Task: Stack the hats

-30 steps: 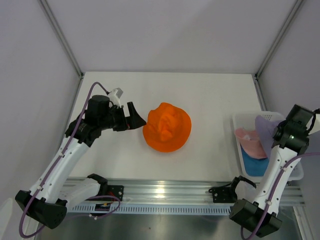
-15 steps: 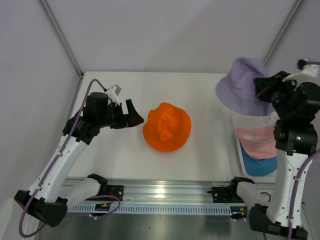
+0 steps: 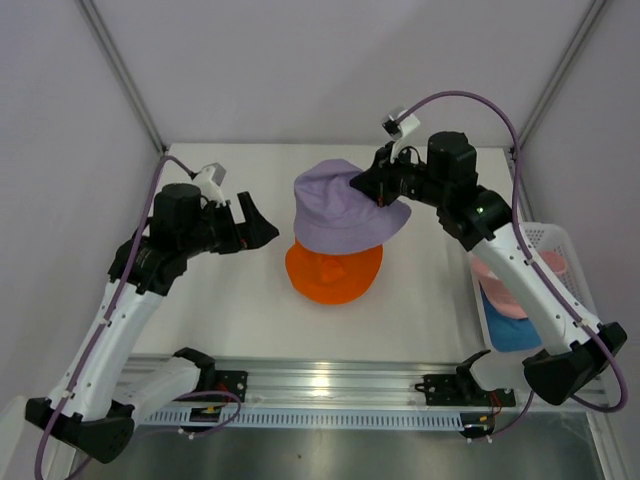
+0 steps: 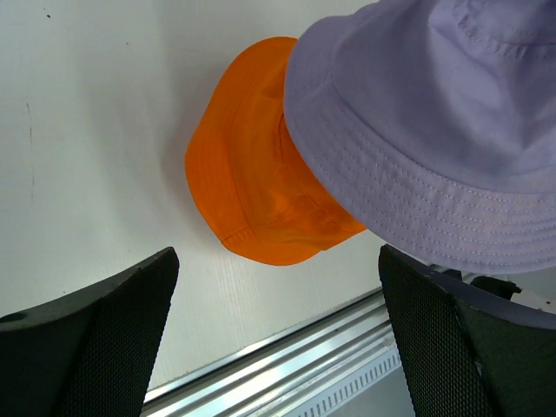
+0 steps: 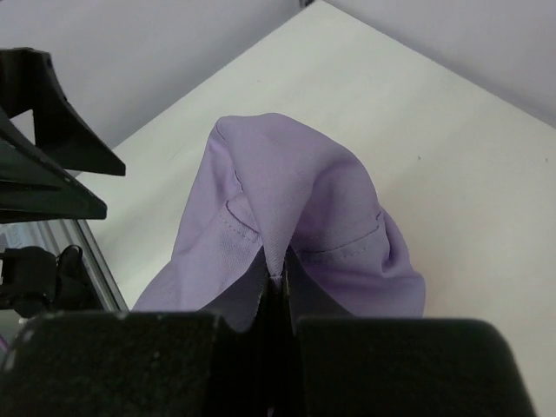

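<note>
The orange hat [image 3: 333, 277] lies flat on the white table, also in the left wrist view [image 4: 261, 200]. My right gripper [image 3: 372, 187] is shut on a fold of the pale purple hat [image 3: 345, 212] and holds it in the air above the orange hat, covering its far half. The pinched fold shows in the right wrist view [image 5: 287, 226], and the hat in the left wrist view [image 4: 443, 122]. My left gripper [image 3: 258, 226] is open and empty, left of both hats. The pink hat [image 3: 520, 300] and the blue hat [image 3: 512, 333] lie in the basket.
The white slotted basket [image 3: 558, 243] stands at the table's right edge. A metal rail [image 3: 330, 385] runs along the near edge. Grey walls close in the back and sides.
My right arm lifted the pale purple hat out of the basket and carried it left, from the right edge to above the orange hat. My left gripper shifted slightly.
</note>
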### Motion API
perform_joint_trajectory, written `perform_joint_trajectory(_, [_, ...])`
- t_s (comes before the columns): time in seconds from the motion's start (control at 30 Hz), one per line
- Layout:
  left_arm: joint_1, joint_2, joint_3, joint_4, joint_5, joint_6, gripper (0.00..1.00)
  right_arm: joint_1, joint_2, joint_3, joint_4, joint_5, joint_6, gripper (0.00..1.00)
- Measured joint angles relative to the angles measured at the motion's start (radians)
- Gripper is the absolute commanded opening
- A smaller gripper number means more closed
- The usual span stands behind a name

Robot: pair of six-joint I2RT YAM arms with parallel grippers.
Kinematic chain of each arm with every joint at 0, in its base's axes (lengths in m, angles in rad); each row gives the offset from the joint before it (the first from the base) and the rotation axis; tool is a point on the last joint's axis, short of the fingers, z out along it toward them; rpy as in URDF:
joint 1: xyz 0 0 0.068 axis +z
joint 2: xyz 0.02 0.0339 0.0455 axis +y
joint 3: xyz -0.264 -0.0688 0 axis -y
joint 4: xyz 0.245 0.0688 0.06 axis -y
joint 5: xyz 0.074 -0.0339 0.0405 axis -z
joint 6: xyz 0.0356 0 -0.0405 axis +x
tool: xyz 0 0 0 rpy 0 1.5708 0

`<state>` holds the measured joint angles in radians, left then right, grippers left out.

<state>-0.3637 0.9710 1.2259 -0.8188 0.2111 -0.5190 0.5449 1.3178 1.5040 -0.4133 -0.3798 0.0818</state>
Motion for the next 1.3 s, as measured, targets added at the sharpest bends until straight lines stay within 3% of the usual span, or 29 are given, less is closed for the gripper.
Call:
perform_joint_trajectory(0.4, [0.003, -0.058, -0.073, -0.010, -0.009, -0.023, 0.99, 0.101, 0.079, 0.018, 0.150, -0.095, -0.067, 0.00])
perform_joint_trajectory(0.77, [0.005, -0.055, -0.080, -0.009, -0.017, -0.022, 0.99, 0.140, -0.018, -0.308, 0.212, -0.050, -0.115, 0.04])
perform_joint_trajectory(0.8, [0.005, -0.055, -0.082, -0.008, -0.017, -0.022, 1.00, 0.141, -0.034, -0.339, 0.221, -0.046, -0.105, 0.08])
perform_joint_trajectory(0.83, [0.005, -0.055, -0.086, -0.005, -0.016, -0.023, 1.00, 0.142, -0.049, -0.362, 0.224, -0.045, -0.099, 0.32])
perform_joint_trajectory(0.9, [0.005, -0.050, -0.094, -0.002, -0.012, -0.023, 0.99, 0.141, -0.100, -0.432, 0.241, -0.018, -0.071, 0.57])
perform_joint_trajectory(0.93, [0.005, -0.047, -0.099, 0.004, -0.007, -0.023, 1.00, 0.141, -0.126, -0.464, 0.243, -0.003, -0.062, 0.89])
perform_joint_trajectory(0.97, [0.005, -0.042, -0.103, 0.007, -0.004, -0.023, 1.00, 0.141, -0.150, -0.488, 0.245, 0.013, -0.051, 0.99])
perform_joint_trajectory(1.13, [0.006, -0.017, -0.117, 0.026, -0.003, -0.043, 0.99, 0.109, -0.217, -0.496, 0.228, 0.103, -0.013, 1.00])
perform_joint_trajectory(1.3, [0.018, -0.053, -0.211, 0.121, -0.014, -0.153, 1.00, -0.056, -0.253, -0.478, 0.230, 0.138, 0.183, 0.99])
